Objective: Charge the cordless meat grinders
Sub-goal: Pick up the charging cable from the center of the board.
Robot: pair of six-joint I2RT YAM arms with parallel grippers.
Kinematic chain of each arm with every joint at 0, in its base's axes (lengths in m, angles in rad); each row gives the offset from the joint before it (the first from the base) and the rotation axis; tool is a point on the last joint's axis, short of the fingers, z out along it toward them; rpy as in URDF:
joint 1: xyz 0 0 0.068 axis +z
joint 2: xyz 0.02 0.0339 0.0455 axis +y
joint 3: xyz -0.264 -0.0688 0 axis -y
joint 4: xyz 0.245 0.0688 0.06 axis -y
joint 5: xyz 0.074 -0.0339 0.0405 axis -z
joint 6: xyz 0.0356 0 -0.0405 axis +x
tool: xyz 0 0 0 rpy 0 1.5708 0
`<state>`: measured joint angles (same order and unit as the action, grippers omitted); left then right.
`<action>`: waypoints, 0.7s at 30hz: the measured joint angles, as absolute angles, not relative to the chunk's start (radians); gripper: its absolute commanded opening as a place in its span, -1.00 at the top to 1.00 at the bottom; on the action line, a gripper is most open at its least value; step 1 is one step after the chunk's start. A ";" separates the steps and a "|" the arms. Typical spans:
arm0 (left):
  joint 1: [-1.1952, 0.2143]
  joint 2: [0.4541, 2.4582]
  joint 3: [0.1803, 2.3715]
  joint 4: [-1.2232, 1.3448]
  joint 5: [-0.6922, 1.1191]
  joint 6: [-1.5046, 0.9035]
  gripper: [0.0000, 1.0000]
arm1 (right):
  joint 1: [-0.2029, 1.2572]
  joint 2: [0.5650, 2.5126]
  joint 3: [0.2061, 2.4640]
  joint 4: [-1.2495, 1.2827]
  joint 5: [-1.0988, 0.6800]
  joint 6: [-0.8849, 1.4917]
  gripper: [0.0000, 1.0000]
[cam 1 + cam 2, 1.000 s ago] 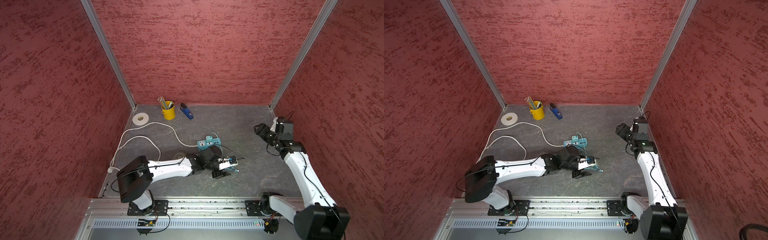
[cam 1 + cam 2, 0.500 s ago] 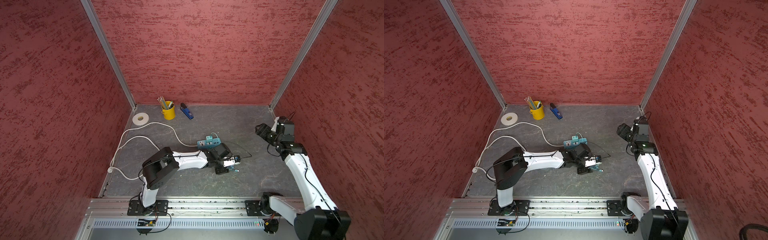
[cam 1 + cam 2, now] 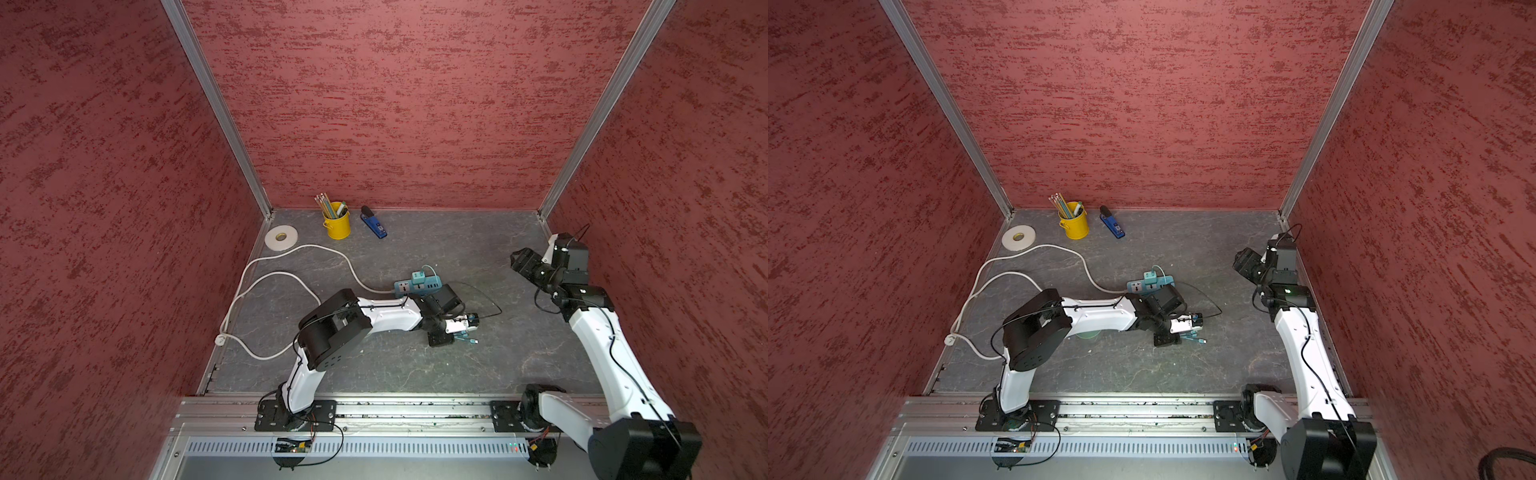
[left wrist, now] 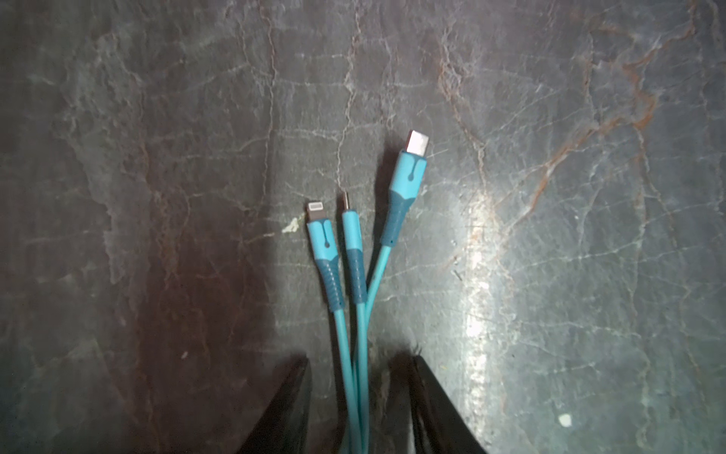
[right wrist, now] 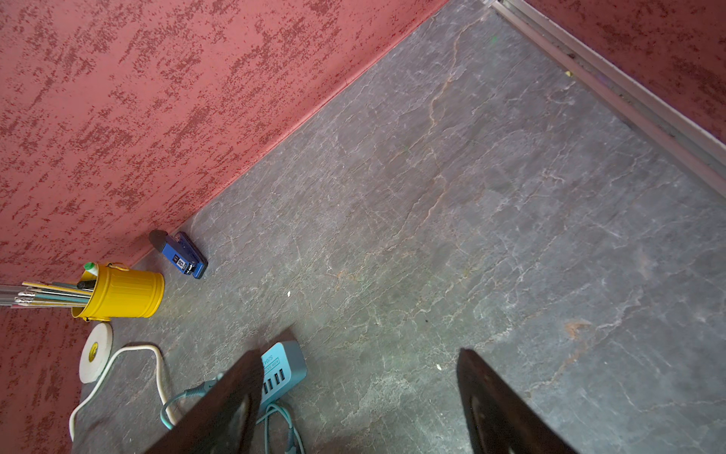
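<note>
Tabletop matt stone-look; cable smooth plastic; cup glossy metal.

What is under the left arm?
A pale green edge of the grinder shows below the left arm; the rest is covered.

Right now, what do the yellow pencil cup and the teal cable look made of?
The yellow pencil cup: probably painted metal, glossy; ribbed wall, rolled rim. The teal cable: seemingly rubbery plastic sheath, matte; its connector tips are bare silvery metal.

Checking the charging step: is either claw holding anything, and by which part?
Nothing gripped yet. The left claw straddles the teal charging cable just behind its plugs, gaps both sides; the right claw is open, empty.
</note>
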<state>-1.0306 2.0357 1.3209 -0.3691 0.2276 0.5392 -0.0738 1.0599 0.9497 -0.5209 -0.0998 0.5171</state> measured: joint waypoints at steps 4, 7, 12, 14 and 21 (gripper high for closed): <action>-1.030 2.050 1.340 -0.369 0.227 0.559 0.50 | -0.074 1.060 0.949 -0.521 -0.100 0.516 -0.56; -1.025 2.056 1.347 -0.368 0.229 0.570 0.65 | -0.074 1.060 0.947 -0.521 -0.100 0.516 -0.56; -1.013 2.057 1.348 -0.366 0.247 0.572 0.89 | -0.074 1.054 0.941 -0.521 -0.102 0.516 -0.56; -1.007 2.057 1.348 -0.365 0.261 0.561 0.98 | -0.074 1.048 0.928 -0.519 -0.110 0.515 -0.56; -0.989 2.031 1.278 -0.265 0.300 0.479 1.00 | -0.074 1.082 0.905 -0.506 -0.168 0.499 -0.56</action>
